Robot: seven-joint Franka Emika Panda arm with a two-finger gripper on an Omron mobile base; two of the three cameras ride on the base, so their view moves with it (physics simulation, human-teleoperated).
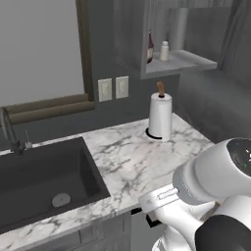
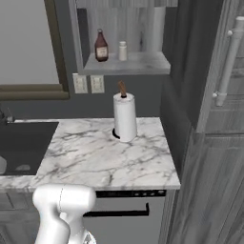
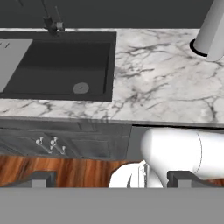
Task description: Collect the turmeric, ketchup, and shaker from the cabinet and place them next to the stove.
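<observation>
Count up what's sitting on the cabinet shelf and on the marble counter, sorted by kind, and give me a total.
Ketchup bottle: 1, on the cabinet shelf
Shaker: 1, on the shelf beside the bottle
Paper-towel roll: 1, upright on the counter
Total: 3

White paper-towel roll [image 2: 125, 119] upright on a dark round base with a brown peg on top, at 12 o'clock on the marble counter [image 2: 95, 159] near the back wall. Black sink [image 1: 44, 179] set in the counter at 9 o'clock, round drain [image 1: 61, 199], faucet [image 1: 10, 132] behind it. Two wall outlets [image 1: 112, 89] above the counter. Brown-framed window [image 1: 44, 59] at 10 o'clock. Wood floor [image 3: 65, 168] below the drawers.
</observation>
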